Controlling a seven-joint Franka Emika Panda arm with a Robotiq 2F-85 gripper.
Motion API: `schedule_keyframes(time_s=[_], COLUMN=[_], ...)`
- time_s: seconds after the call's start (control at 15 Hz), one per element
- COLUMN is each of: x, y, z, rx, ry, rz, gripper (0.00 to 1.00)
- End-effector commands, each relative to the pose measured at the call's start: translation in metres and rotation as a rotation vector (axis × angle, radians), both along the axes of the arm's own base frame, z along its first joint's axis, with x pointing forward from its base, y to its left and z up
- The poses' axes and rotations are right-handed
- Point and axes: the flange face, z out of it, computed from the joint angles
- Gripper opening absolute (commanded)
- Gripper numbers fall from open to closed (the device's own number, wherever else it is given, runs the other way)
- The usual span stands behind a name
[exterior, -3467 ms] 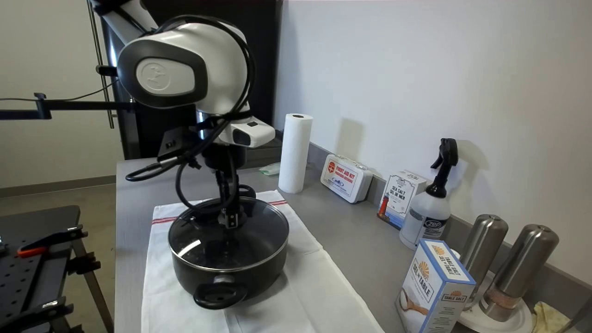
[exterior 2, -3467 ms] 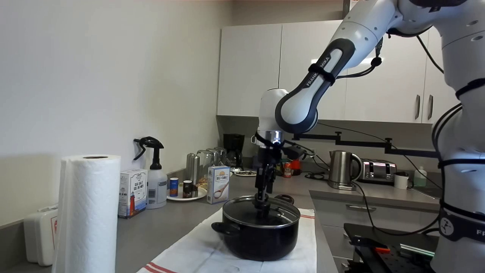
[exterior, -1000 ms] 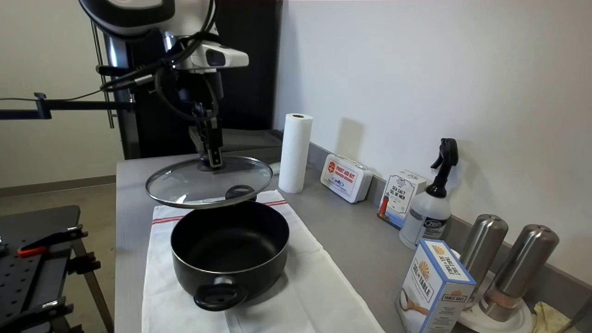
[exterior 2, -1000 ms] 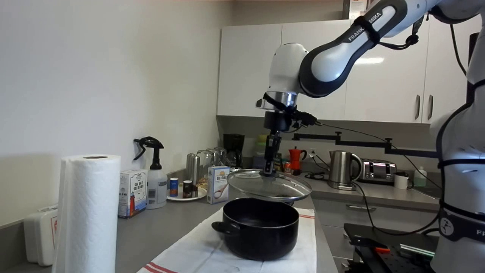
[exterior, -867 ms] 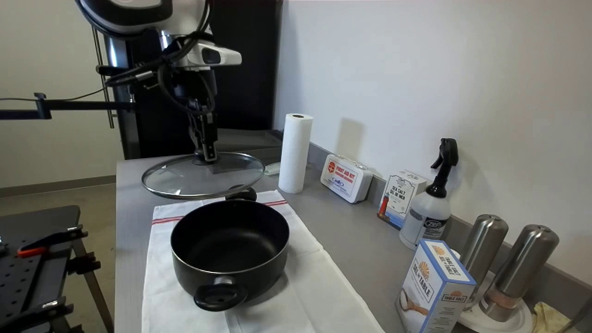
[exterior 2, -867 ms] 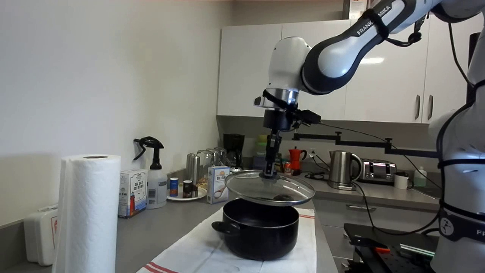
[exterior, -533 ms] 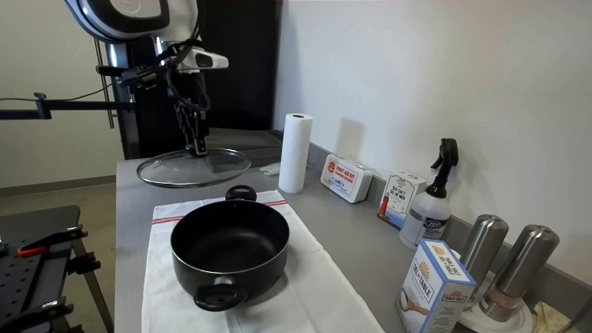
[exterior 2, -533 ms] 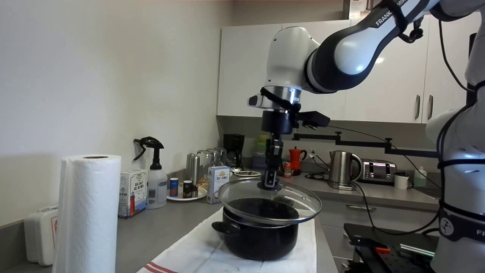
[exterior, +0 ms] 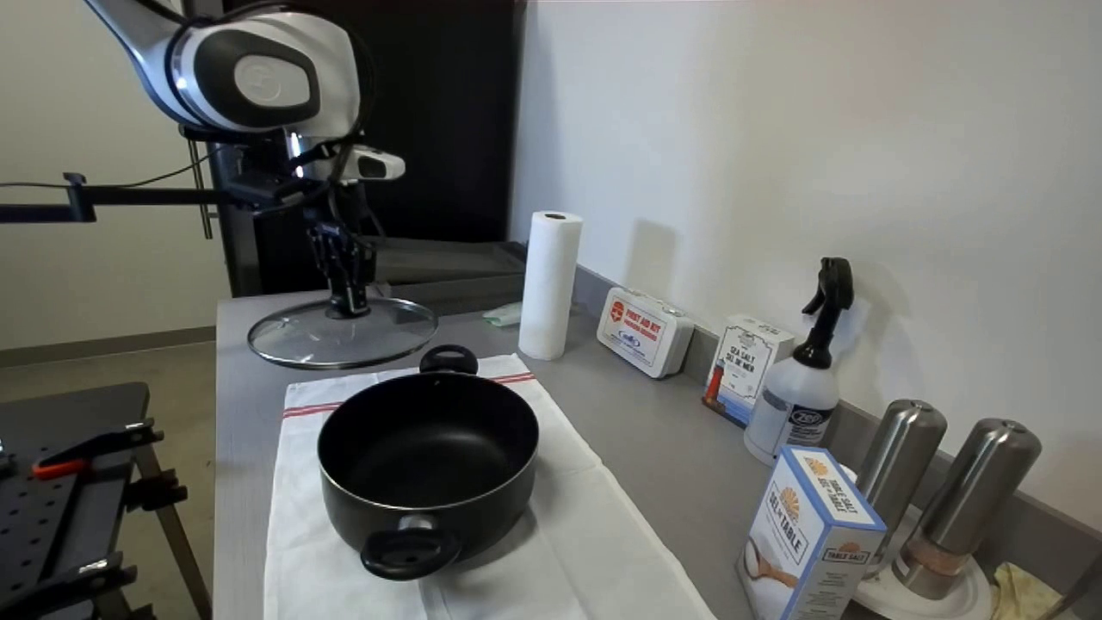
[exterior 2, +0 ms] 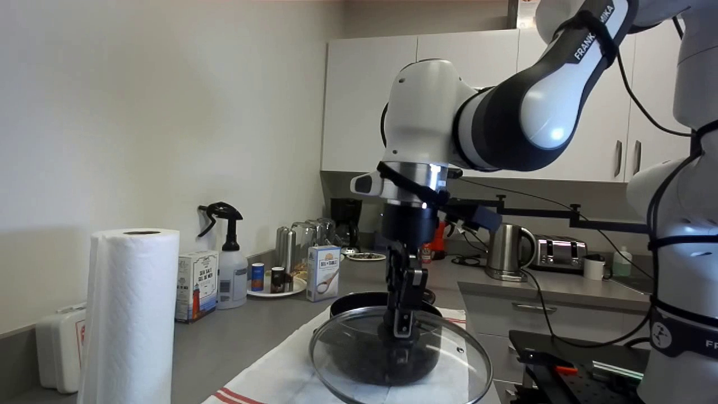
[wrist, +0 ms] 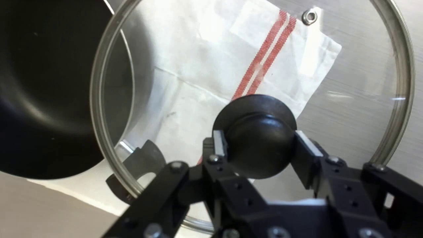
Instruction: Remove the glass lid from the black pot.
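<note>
Gripping the glass lid (exterior: 331, 343) by its knob (wrist: 259, 140) with the claw (wrist: 262, 144), beside the uncovered black pot (exterior: 428, 456) on a red-striped towel (exterior: 568, 551)

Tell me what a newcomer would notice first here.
Probably the lid, held by its knob in the jaws, off the pot. The open pot sits on a red-striped towel. A white paper roll stands on the counter near the first aid kit.

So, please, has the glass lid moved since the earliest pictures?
Yes. In an exterior view, the glass lid was on the black pot; now it is off it, farther from that camera and toward the picture's left, while the pot looks unmoved.
</note>
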Motion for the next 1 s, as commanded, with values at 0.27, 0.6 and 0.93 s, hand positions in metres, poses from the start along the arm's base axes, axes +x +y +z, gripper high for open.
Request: schedule_keyframes(time_s=[0.27,0.6,0.93], x=[0.002,0.009,0.021], y=[0.037,0.039,0.034], z=[-0.05,-0.079,-0.105], rx=[0.042,0.076,0.112], ry=[0.018,0.03,0.029], rz=[0.06,0.069,0.07], gripper=[0.25,0.25,0.25])
